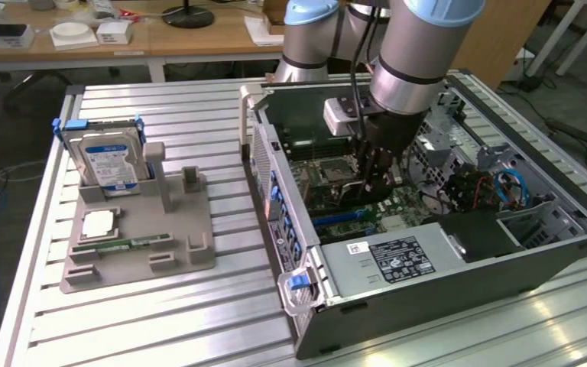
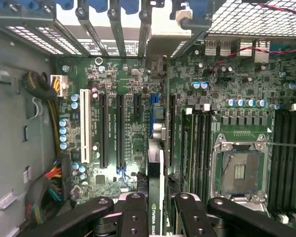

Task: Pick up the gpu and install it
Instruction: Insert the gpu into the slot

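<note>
My gripper (image 1: 379, 177) reaches down into the open computer case (image 1: 457, 313), over the motherboard. It is shut on the gpu (image 2: 155, 170), which the wrist view shows edge-on as a thin black card with a green strip and a printed label near the fingers (image 2: 134, 213). The card's end stops short of the rear slot openings of the case. The card stands upright over the motherboard (image 2: 133, 123), in line with a blue slot (image 2: 154, 101). Whether its edge sits in a slot I cannot tell. In the exterior view the card is a dark shape (image 1: 367, 196) below the fingers.
Long black slots (image 2: 103, 131) and a white slot (image 2: 83, 126) run beside the card, with memory slots and a bare CPU socket (image 2: 239, 170) on the other side. A power supply (image 1: 400, 258) fills the case's near end. A grey fixture (image 1: 161, 260) holds a hard drive (image 1: 110, 160) and a memory stick (image 1: 135, 243).
</note>
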You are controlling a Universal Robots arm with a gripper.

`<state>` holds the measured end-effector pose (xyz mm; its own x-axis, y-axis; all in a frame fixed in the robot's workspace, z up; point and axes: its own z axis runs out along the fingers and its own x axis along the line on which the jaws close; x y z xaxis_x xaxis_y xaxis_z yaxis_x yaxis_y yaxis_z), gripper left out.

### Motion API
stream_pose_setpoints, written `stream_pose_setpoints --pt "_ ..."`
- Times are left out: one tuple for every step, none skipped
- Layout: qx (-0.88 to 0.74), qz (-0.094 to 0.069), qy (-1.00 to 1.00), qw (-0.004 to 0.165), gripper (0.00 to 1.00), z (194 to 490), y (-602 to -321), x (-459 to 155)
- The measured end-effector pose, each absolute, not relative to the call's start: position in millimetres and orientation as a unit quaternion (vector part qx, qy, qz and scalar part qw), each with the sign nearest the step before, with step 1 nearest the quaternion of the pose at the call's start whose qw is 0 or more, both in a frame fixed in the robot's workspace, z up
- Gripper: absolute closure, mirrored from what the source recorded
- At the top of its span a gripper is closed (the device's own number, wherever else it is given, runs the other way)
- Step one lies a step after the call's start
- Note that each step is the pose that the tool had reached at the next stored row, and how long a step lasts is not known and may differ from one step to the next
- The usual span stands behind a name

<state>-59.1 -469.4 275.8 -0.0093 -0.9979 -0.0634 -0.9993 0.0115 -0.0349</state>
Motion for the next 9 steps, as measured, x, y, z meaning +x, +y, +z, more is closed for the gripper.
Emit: stream_pose_setpoints --pt "-0.703 0.010 0.710 0.035 0.75 274.0 -469.3 -60.1" --pt "-0.703 0.010 0.710 0.035 0.75 272.2 -469.3 -61.1" --pt "-0.703 0.010 0.710 0.035 0.75 270.4 -469.4 -62.2" --pt "-0.703 0.010 0.710 0.035 0.75 268.7 -469.3 -63.4" --pt "-0.703 0.010 0.710 0.035 0.75 267.8 -469.3 -65.0" --pt "-0.703 0.010 0.710 0.035 0.75 267.2 -469.4 -67.0" --pt "-0.703 0.010 0.710 0.035 0.75 266.7 -469.4 -69.0" --pt "-0.703 0.010 0.710 0.035 0.75 266.0 -469.4 -70.9" --pt "-0.703 0.010 0.710 0.035 0.75 265.3 -469.4 -72.7"
